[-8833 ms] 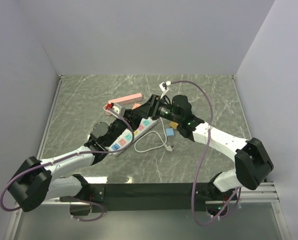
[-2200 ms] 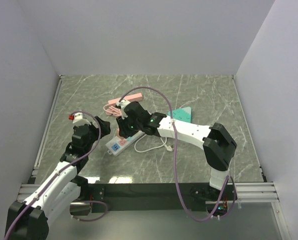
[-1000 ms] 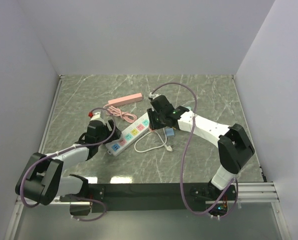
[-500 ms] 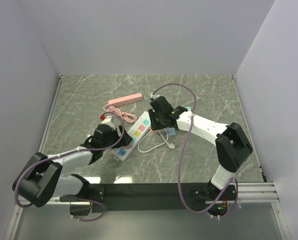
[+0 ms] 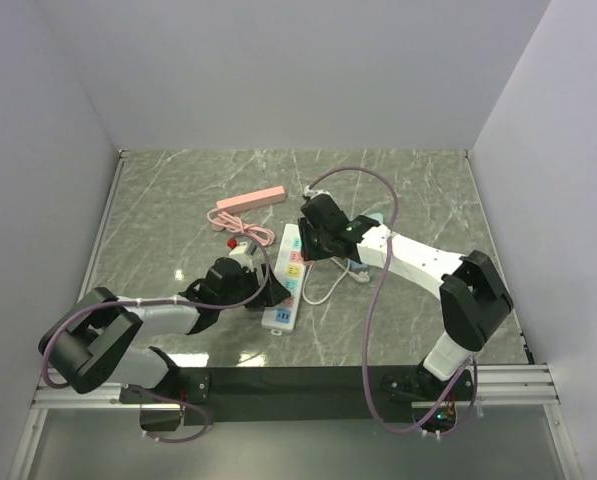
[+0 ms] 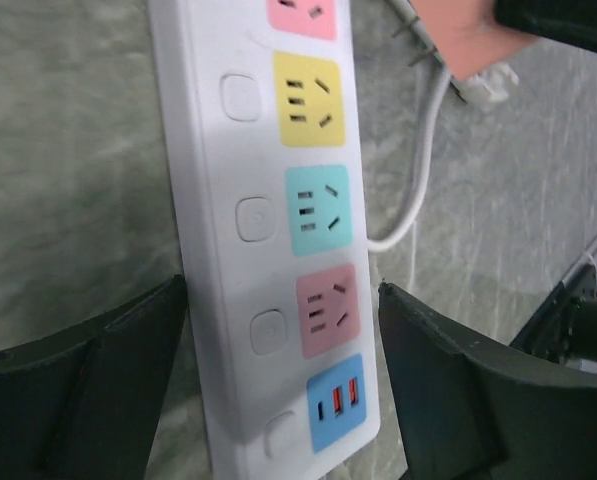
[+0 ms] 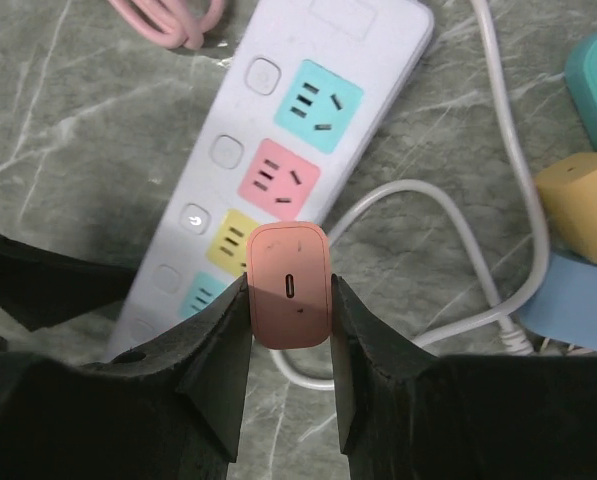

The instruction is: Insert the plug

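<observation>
**Pink plug held above the strip, not yet in a socket**

The right gripper (image 7: 290,318) is clamped on the pink plug (image 7: 290,282), one finger on each flat side. The plug's back face, with its small slot port, looks up at the wrist camera. The left wrist view shows its metal prongs pointing down and toward the power strip (image 7: 240,150), clear of it. In the right wrist view the plug hangs over the yellow socket, just near of the pink one.

The left gripper (image 6: 278,400) straddles the strip's near end. Its fingers (image 6: 88,390) sit against both long edges, beside the pink socket and the blue USB block.

The strip lies flat on the marble table (image 5: 178,190), sockets up. In the top view its long axis runs almost straight from far to near, with the USB end nearest the arm bases.

A white cable (image 7: 458,225) loops on the table just right of the strip. A yellow adapter (image 7: 578,205) and a blue adapter (image 7: 573,300) lie beyond it. A pink cable (image 7: 178,20) lies coiled near the strip's far end.
</observation>
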`<action>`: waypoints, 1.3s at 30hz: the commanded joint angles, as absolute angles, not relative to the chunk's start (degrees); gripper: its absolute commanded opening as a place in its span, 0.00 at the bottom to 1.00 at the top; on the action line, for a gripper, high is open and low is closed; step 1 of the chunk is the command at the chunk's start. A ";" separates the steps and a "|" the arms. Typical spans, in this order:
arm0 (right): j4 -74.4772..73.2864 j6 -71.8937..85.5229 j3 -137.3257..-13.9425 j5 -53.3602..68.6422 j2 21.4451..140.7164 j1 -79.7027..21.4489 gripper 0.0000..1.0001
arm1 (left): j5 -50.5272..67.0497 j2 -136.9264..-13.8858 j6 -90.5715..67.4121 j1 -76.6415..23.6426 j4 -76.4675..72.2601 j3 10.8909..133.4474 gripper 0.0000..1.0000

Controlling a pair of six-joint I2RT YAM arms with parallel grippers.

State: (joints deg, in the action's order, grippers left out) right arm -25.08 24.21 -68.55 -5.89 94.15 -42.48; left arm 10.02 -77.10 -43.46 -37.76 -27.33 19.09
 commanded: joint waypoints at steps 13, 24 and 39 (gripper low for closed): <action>-17.32 38.48 -58.81 -15.81 84.20 -54.75 0.00 | 1.42 -60.68 -42.27 -40.08 -22.68 18.02 0.86; -20.82 54.21 -59.84 -27.33 87.71 -64.15 0.00 | -4.40 -47.38 -44.73 -39.99 -18.63 13.10 0.89; -37.35 67.67 -67.49 -36.47 94.57 -69.26 0.00 | -0.53 -45.97 -46.14 -39.99 -20.74 11.51 0.88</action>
State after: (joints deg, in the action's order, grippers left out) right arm -34.06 63.64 -64.77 -32.03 93.45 -68.77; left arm -1.96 -46.68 -45.32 -39.83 -18.02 11.88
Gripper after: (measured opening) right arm 0.402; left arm 0.885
